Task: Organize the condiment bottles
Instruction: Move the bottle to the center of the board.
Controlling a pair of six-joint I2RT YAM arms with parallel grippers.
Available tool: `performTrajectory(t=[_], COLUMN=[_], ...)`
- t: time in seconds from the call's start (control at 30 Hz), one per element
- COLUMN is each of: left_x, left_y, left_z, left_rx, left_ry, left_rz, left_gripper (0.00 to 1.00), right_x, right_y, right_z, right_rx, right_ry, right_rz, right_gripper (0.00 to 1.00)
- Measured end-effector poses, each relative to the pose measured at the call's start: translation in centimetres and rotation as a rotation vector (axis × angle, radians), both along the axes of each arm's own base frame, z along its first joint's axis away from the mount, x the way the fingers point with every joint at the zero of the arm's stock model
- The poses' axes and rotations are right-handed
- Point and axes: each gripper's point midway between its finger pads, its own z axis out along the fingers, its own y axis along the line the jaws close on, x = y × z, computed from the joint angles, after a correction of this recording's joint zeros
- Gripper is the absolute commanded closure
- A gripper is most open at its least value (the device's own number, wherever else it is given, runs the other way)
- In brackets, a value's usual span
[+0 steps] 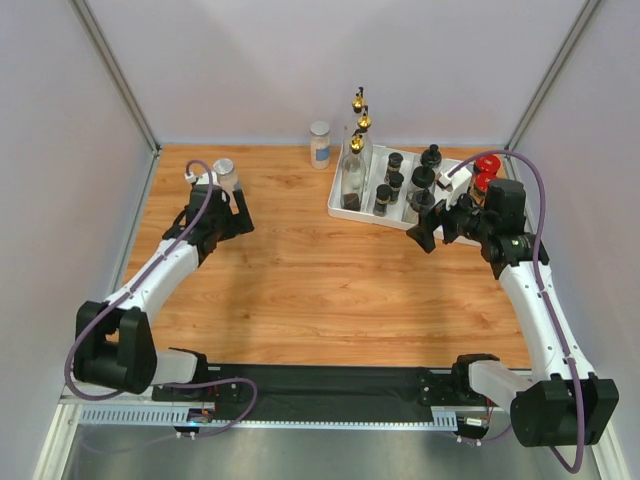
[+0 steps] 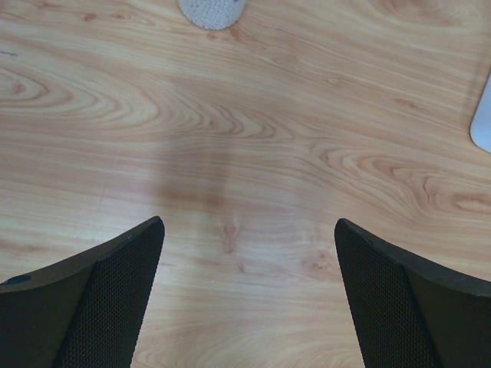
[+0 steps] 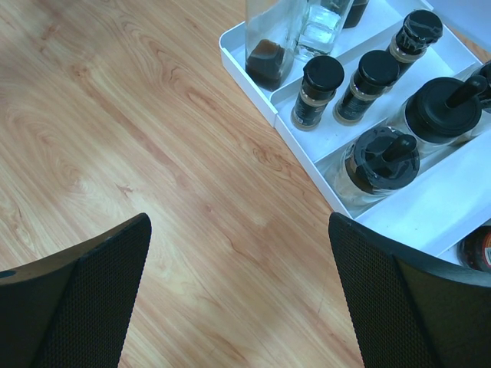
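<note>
L tool (image 1: 240, 212) wide open, grasping nothing, over bare counter (image 1: 300, 290) at far left. One silver-lidded jar (image 1: 225, 172) stands on the counter just beyond it; L wrist view catches only its edge at top. R tool (image 1: 430, 225) also released, empty, by the near edge of the white tray (image 1: 338, 205), far right.

In tray:
- tall gold-spouted bottles (image 1: 355, 160) in the left compartment
- three small black-capped jars (image 1: 390, 185) in the next
- wider black-lidded jars (image 1: 424, 180) w/ knobs right of those
- red-lidded jars (image 1: 486, 166) at the right end, partly hidden by R arm

2nd silver-lidded jar (image 1: 320, 144) stands on counter just left of tray, by back wall. Whether it touches the tray, can't tell.
</note>
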Motion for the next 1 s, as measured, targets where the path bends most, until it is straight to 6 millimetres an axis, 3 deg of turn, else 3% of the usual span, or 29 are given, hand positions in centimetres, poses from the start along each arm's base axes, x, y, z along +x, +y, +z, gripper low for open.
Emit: performTrajectory(t=[0.37, 0.6, 0.8, 1.0], left_x=[5.0, 10.2, 14.6, 16.3], left_y=[0.3, 1.9, 2.6, 3.3], left_z=[-1.4, -1.9, -1.0, -1.2], left_rx=[0.062, 0.109, 0.145, 0.193], left_ry=[0.100, 0.123, 0.113, 0.128], left_rz=[0.030, 0.032, 0.025, 0.021], left_gripper=[0.00, 0.01, 0.02, 0.05], right_x=[0.1, 0.0, 0.0, 0.1], right_y=[-0.1, -0.1, -0.2, -0.3], right_z=[0.0, -0.1, -0.2, -0.2], right_rx=[-0.008, -0.009, -0.014, -0.020], right_ry=[-0.004, -0.003, 0.000, -0.002], right_rz=[-0.002, -0.003, -0.004, -0.009], right_gripper=[0.00, 0.00, 0.00, 0.00])
